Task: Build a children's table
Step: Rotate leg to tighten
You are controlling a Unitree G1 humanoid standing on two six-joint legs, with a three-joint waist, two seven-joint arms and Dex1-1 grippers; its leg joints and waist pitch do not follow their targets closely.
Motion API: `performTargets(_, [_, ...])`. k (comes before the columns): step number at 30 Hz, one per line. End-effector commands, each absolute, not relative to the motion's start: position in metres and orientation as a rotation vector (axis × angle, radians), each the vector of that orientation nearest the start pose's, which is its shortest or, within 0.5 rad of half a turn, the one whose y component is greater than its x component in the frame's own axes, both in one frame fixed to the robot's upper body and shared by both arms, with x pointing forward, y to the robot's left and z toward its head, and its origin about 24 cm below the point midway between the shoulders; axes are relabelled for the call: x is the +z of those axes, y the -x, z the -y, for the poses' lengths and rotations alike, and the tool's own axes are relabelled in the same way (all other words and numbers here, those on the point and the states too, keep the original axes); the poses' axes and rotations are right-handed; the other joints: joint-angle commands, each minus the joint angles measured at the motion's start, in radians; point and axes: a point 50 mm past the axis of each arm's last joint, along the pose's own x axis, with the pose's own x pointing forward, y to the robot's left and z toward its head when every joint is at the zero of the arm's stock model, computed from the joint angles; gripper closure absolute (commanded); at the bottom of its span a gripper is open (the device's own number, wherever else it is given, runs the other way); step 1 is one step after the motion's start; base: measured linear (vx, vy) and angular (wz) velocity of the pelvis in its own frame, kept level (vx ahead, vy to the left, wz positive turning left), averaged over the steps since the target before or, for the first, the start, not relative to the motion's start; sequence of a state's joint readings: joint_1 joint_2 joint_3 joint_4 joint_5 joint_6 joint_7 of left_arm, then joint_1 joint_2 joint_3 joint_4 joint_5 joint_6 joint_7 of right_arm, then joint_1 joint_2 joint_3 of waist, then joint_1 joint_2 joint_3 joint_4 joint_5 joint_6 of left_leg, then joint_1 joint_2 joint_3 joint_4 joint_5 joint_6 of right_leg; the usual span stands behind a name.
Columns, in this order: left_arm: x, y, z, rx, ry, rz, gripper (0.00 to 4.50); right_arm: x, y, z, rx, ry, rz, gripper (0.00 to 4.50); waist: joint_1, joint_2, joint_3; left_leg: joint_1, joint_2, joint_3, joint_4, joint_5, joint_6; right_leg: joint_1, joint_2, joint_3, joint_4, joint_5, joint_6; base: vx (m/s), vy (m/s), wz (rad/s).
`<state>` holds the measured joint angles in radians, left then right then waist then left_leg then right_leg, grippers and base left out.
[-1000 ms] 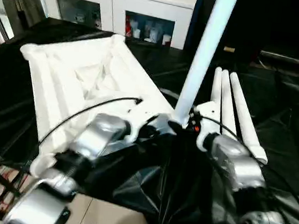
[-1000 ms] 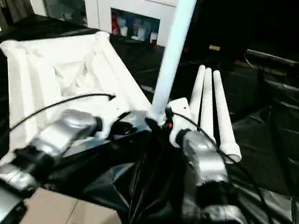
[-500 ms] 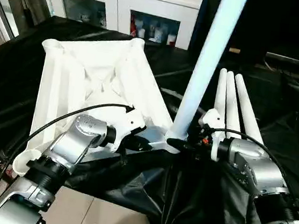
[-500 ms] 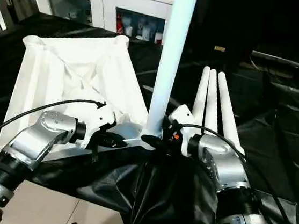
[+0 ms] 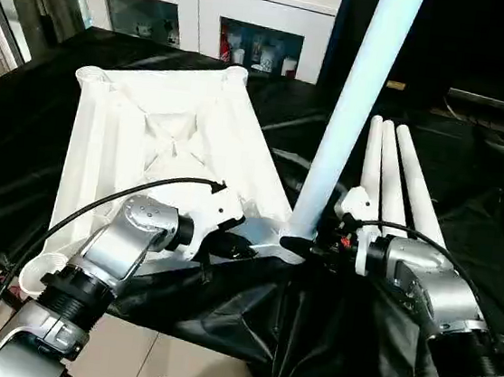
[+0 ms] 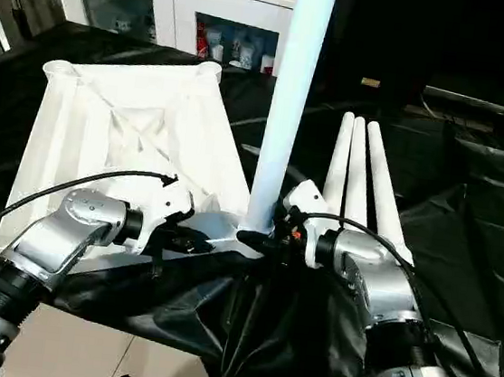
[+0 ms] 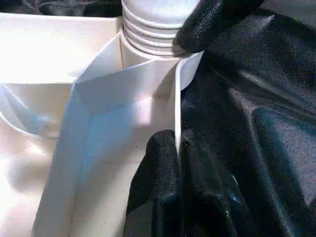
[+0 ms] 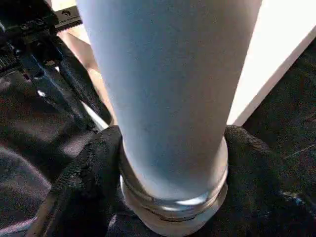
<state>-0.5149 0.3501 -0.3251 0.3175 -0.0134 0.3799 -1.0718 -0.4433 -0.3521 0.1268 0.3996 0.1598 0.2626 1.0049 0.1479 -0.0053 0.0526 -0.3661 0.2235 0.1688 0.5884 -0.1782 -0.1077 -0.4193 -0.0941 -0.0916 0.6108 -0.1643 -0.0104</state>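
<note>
Both silver forearms are reaching forward over the near edge of the black-draped desk (image 5: 472, 177) and angling inward, meeting at the near right corner of the white plastic rectangular tabletop (image 5: 157, 141), which is lying ribbed underside up on the desk's left half. The left hand (image 7: 177, 148) is pinching the thin side wall of the tabletop just beside that corner socket, its two black fingers closed tight on either face of the wall. The right hand (image 8: 170, 148) is wrapping the base of one long white tapered tube leg (image 6: 289, 102), a finger pressing on each side; this leg is standing nearly upright in the corner socket, leaning slightly away, with its threaded end showing above the socket rim. Three more white tube legs (image 5: 398, 182) are lying side by side, slightly fanned out, on the desk right of the standing leg, making four legs in all. Open black cloth is stretching out beyond the legs toward the desk's right and far edges.
</note>
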Motion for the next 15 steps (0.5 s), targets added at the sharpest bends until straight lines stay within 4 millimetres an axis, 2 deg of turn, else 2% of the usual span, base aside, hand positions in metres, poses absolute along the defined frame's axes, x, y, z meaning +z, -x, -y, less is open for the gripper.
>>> performTargets(1, [0.072,-0.306,-0.095,-1.275,-0.329,-0.386,4.50,0.052,-0.305,0.142,1.059,0.088,-0.344,1.75,-0.002,-0.009,-0.071,0.003,0.003,0.009,-0.066,-0.164,0.040,0.065,-0.045,0.045,-0.066,-0.210,-0.184,0.000,0.000,0.00])
performTargets(2, [0.071,-0.311,-0.091,-1.220,-0.316,-0.390,4.50,0.047,-0.310,0.141,0.981,0.081,-0.352,1.75,-0.003,0.003,-0.070,0.002,0.003,0.006,-0.068,-0.169,0.034,0.064,-0.046,0.044,-0.066,-0.223,-0.182,0.000,0.000,0.00])
performTargets(3, [0.071,-0.316,-0.087,-1.181,-0.313,-0.392,4.50,0.044,-0.314,0.141,0.912,0.068,-0.360,1.75,-0.006,-0.004,-0.069,0.004,0.001,0.009,-0.068,-0.180,0.027,0.062,-0.044,0.044,-0.072,-0.242,-0.174,0.000,0.000,0.00])
performTargets(4, [0.071,-0.316,-0.087,-1.181,-0.313,-0.392,4.50,0.044,-0.314,0.141,0.912,0.068,-0.360,1.75,-0.006,-0.004,-0.068,0.006,0.000,0.009,-0.069,-0.190,0.023,0.061,-0.044,0.044,-0.075,-0.265,-0.170,0.000,0.000,0.00])
performTargets(5, [0.070,-0.318,-0.085,-1.162,-0.313,-0.392,4.50,0.042,-0.316,0.140,0.875,0.060,-0.364,1.75,-0.007,-0.005,-0.069,0.003,-0.001,0.008,-0.070,-0.194,0.014,0.065,-0.047,0.043,-0.077,-0.293,-0.159,0.000,0.000,0.00])
performTargets(6, [0.071,-0.332,-0.075,-1.038,-0.297,-0.390,4.50,0.035,-0.324,0.134,0.738,0.013,-0.384,1.75,-0.010,-0.004,-0.068,0.005,-0.002,0.008,-0.070,-0.193,0.008,0.060,-0.044,0.043,-0.079,-0.305,-0.152,0.000,0.000,0.00])
performTargets(7, [0.071,-0.335,-0.072,-1.008,-0.290,-0.389,4.50,0.033,-0.325,0.132,0.708,0.003,-0.391,1.75,-0.012,-0.003,-0.065,0.008,-0.004,0.010,-0.070,-0.210,0.005,0.056,-0.043,0.042,-0.085,-0.333,-0.147,0.000,0.000,0.00])
performTargets(9, [0.073,-0.345,-0.059,-0.908,-0.253,-0.393,4.50,0.027,-0.329,0.119,0.609,-0.037,-0.413,1.76,-0.009,-0.005,-0.070,0.010,-0.007,0.007,-0.068,-0.203,-0.010,0.060,-0.047,0.042,-0.087,-0.357,-0.130,0.000,0.000,0.00])
performTargets(10, [0.074,-0.347,-0.056,-0.891,-0.244,-0.393,4.50,0.026,-0.330,0.115,0.597,-0.044,-0.415,1.76,-0.009,-0.007,-0.070,0.009,-0.006,0.007,-0.069,-0.202,-0.008,0.060,-0.048,0.041,-0.087,-0.357,-0.128,0.000,0.000,0.00])
performTargets(12, [0.078,-0.353,-0.044,-0.824,-0.236,-0.379,4.50,0.024,-0.334,0.100,0.517,-0.062,-0.425,1.76,-0.008,-0.002,-0.070,0.005,-0.007,0.005,-0.069,-0.204,0.004,0.061,-0.048,0.040,-0.089,-0.348,-0.122,0.000,0.000,0.00])
performTargets(14, [0.078,-0.354,-0.042,-0.818,-0.236,-0.378,4.50,0.023,-0.335,0.098,0.507,-0.063,-0.426,1.76,-0.009,-0.003,-0.073,0.005,-0.008,0.005,-0.068,-0.191,0.001,0.060,-0.046,0.041,-0.086,-0.332,-0.124,0.000,0.000,0.00])
performTargets(15, [0.082,-0.357,-0.033,-0.796,-0.241,-0.352,4.50,0.023,-0.339,0.088,0.454,-0.040,-0.422,1.76,-0.009,0.002,-0.074,0.001,-0.007,0.005,-0.067,-0.172,0.006,0.059,-0.045,0.041,-0.080,-0.275,-0.139,0.000,0.000,0.00])
